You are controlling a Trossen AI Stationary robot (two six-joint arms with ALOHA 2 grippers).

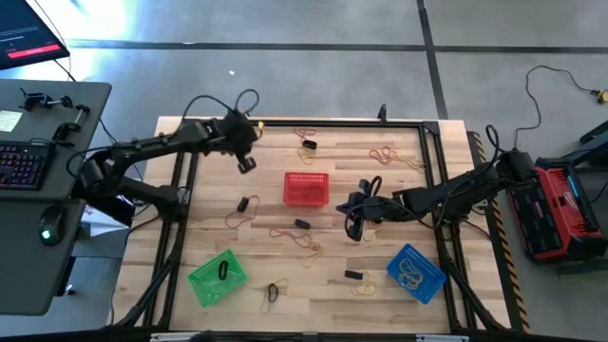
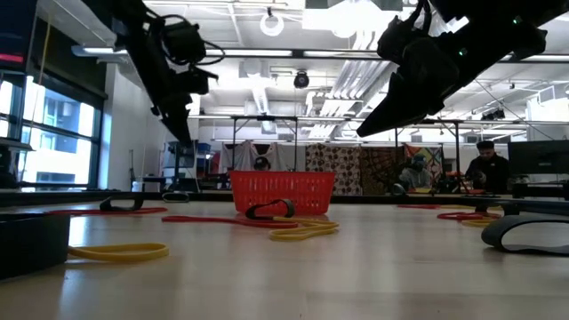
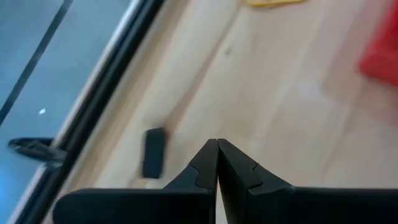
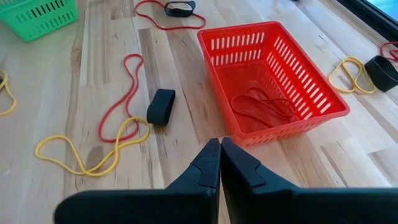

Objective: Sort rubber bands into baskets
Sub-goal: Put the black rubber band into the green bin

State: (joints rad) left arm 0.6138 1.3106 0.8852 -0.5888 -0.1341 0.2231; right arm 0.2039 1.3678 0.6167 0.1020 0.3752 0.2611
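Floor (image 1: 285, 24): grey, smooth, crossed by dark seam lines. Table (image 1: 285, 256): light wood planks with a black frame along the edges. Desk (image 1: 38, 190): grey, left of the table, carrying a keyboard (image 1: 19, 163) with coloured backlight and a mouse (image 1: 49, 225). Red and black case (image 1: 562, 211) on the floor right of the table. Low view: open ceiling (image 2: 293, 36) with bright lamps, ducts and pipes; windows (image 2: 49, 133) at left; a person (image 2: 486, 166) seated at far right.

The wooden table (image 1: 275, 261) carries red (image 1: 306, 188), green (image 1: 217, 277) and blue baskets (image 1: 415, 272) among scattered rubber bands (image 1: 308, 240).
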